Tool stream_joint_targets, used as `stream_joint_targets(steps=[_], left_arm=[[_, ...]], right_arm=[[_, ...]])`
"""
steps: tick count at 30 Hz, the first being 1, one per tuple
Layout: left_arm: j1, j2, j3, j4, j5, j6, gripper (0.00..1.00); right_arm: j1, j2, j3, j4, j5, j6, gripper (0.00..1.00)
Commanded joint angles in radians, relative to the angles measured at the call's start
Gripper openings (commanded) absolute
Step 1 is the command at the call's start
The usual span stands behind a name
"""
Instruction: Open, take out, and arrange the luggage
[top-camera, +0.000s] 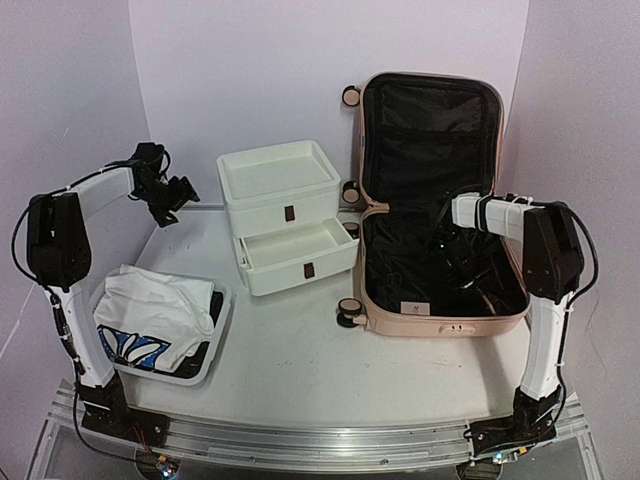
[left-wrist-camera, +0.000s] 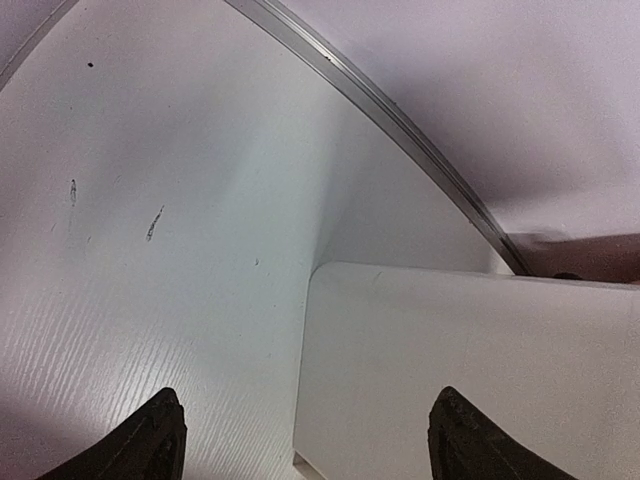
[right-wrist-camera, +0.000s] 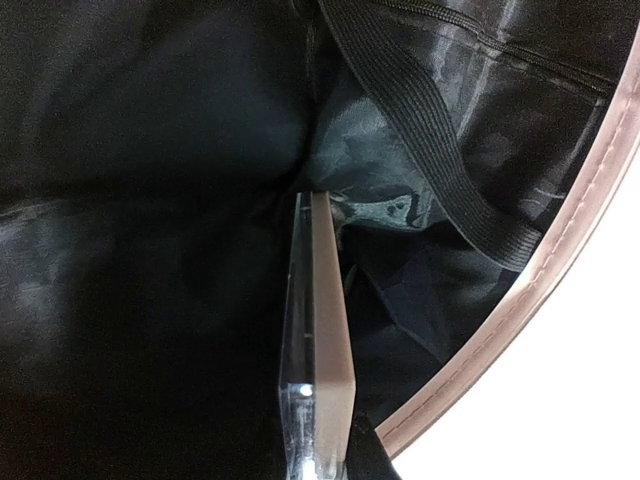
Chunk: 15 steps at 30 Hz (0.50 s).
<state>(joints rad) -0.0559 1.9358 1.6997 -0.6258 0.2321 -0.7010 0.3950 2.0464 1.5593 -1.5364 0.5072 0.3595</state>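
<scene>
- The suitcase (top-camera: 440, 326) lies open on the right side of the table (top-camera: 300, 365). Its lower half is flat and its lid stands upright against the back wall, with black lining showing in both.
- The right fingers (top-camera: 481, 296) reach down into the lower half of the suitcase.
- From the right wrist, a thin clear plastic slab (right-wrist-camera: 318, 320) stands edge-on at bottom centre. One dark fingertip (right-wrist-camera: 362, 455) presses its right side; the other is lost against the lining. The fingers look to be pinching the slab.
- A black elastic strap (right-wrist-camera: 440, 150) crosses the lining behind the slab, and the pink rim (right-wrist-camera: 560, 300) curves along the right.
- The left fingers (top-camera: 170, 195) hang above the back-left of the table, spread wide and holding nothing; both dark tips (left-wrist-camera: 150, 440) show well apart.
- A white drawer unit (top-camera: 290, 212) sits just left of the suitcase, its lower drawer (top-camera: 300, 268) pulled out.
- A white basket (top-camera: 224, 300) at the near left holds a white cloth (top-camera: 150, 295) with a blue print.
</scene>
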Motion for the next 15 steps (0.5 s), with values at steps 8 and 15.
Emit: stream_joint_targets(steps=[8, 15], left_arm=[[0.003, -0.159, 0.005, 0.063, 0.017, 0.046, 0.84], [-0.016, -0.26, -0.047, 0.064, 0.045, 0.073, 0.84]], right_arm=[[-0.033, -0.165, 0.161, 0.149, -0.393, 0.123, 0.0], [-0.052, -0.241, 0.17, 0.329, -0.591, 0.322, 0.0]])
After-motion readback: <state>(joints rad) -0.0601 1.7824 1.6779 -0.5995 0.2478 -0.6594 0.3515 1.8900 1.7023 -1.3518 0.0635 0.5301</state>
